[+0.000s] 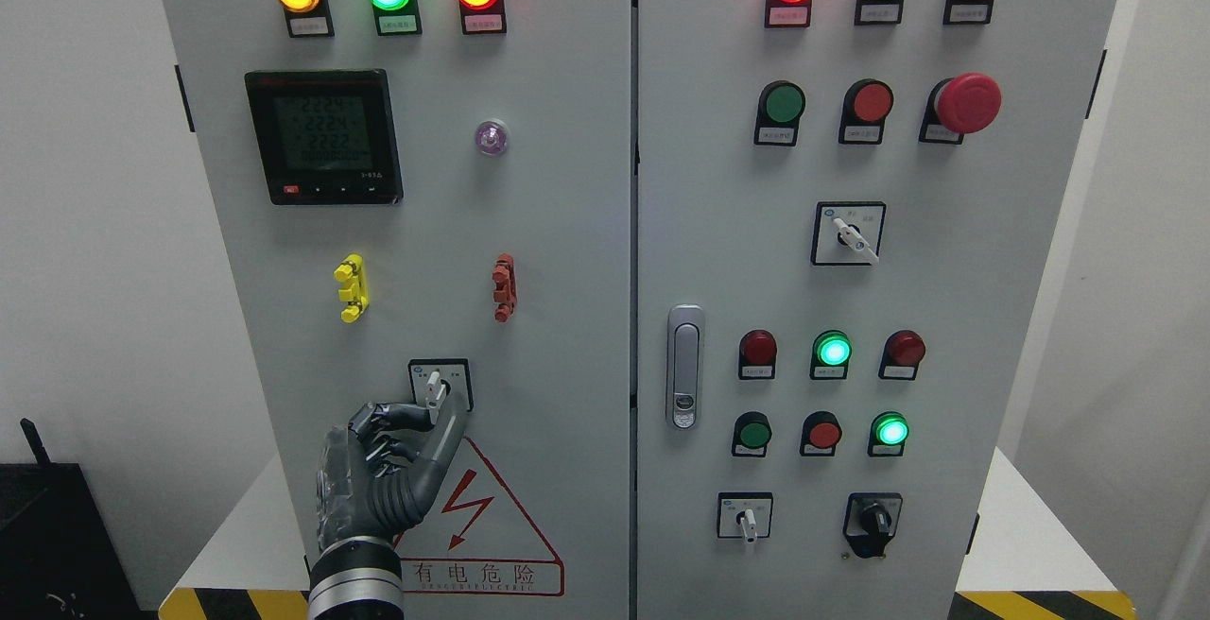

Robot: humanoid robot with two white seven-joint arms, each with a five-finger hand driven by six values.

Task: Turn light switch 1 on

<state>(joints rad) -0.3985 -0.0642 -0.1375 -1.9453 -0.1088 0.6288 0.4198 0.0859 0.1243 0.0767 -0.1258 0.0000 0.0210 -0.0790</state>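
Note:
The selector switch (434, 384) is a small white lever on a black-framed plate, low on the left door of the grey control cabinet (567, 223). Its lever stands nearly upright. My left hand (437, 410), dark grey, comes up from the bottom edge left of the middle. Its fingers (389, 418) are curled at the lever's left and its thumb (452, 431) rises at the right, pinching the lever's lower end. My right arm is out of view.
Above the switch are a yellow clip (351, 287), a red clip (504, 287), a digital meter (324, 136) and three lit lamps. The right door has a handle (684, 365), more lamps, buttons, a red mushroom stop (966, 103) and other selector switches (848, 233).

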